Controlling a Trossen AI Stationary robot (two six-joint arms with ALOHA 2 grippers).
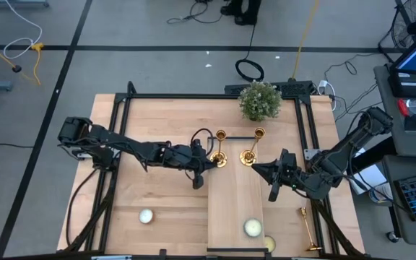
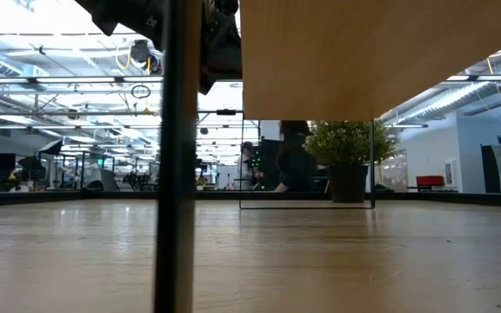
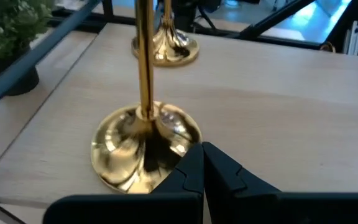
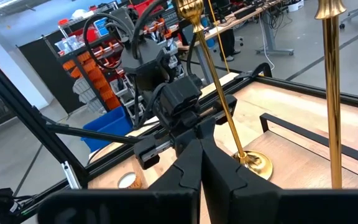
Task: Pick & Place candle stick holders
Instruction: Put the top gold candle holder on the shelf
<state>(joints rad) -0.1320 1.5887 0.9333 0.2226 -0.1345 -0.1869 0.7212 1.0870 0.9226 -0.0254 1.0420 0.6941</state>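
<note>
Two gold candle stick holders stand upright on a raised wooden board [image 1: 235, 202], one on its left [image 1: 219, 149] and one on its right [image 1: 254, 144]. A third [image 1: 308, 230] lies flat on the table near the right front. My left gripper [image 1: 209, 160] is shut, its tips at the left holder's round base [image 3: 143, 146]. My right gripper [image 1: 256, 167], also shut, hovers level just near of the right holder and holds nothing. It points toward the left arm [image 4: 166, 102]. My left gripper [image 3: 202, 163] comes slanting down from the table's left, and its shut fingertips stand against the rim of the left holder's flared base [image 3: 178, 144]. The fingers cover that spot, so I cannot tell whether they touch it. The base rests flat on the board.
A potted plant [image 1: 259, 100] stands at the far edge behind the holders. Round pale candles lie near the front: one at the left [image 1: 146, 215], two by the board's near end [image 1: 252, 228]. A black frame [image 1: 121, 130] borders the table. In the low view a dark post [image 2: 177, 174] blocks part of the sight.
</note>
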